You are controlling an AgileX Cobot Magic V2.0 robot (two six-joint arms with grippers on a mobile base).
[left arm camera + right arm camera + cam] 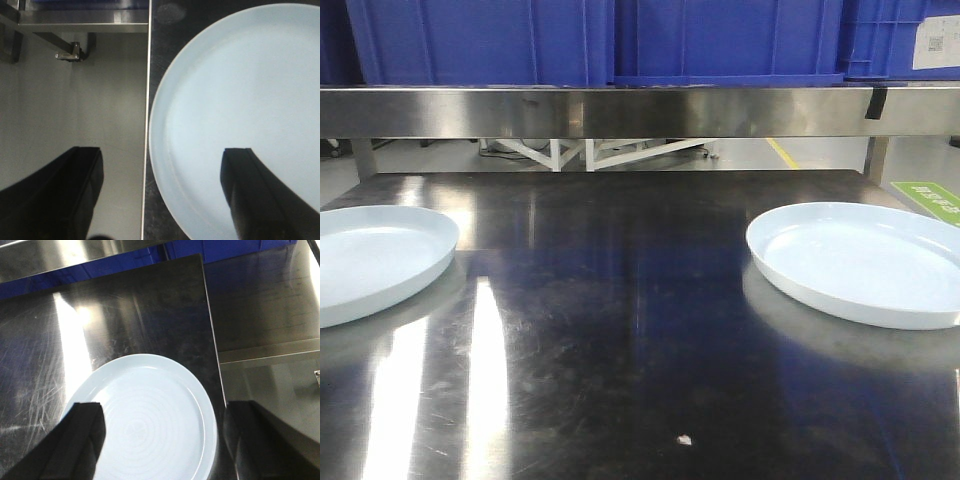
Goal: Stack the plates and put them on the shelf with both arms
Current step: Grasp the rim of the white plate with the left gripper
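Two pale bluish-white plates lie flat on the dark steel table: the left plate (370, 255) at the left edge and the right plate (865, 255) at the right. Neither arm shows in the front view. In the left wrist view the left gripper (160, 175) hangs open above the left plate's (240, 100) left rim, one finger over the floor, the other over the plate. In the right wrist view the right gripper (162, 422) is open above the right plate (145, 415), its fingers straddling the plate's right part and the table edge.
A steel shelf rail (640, 110) crosses the back above the table, with blue plastic crates (620, 40) on it. The table's left edge (148, 125) drops to grey floor. A small white speck (685, 438) lies near the table's front.
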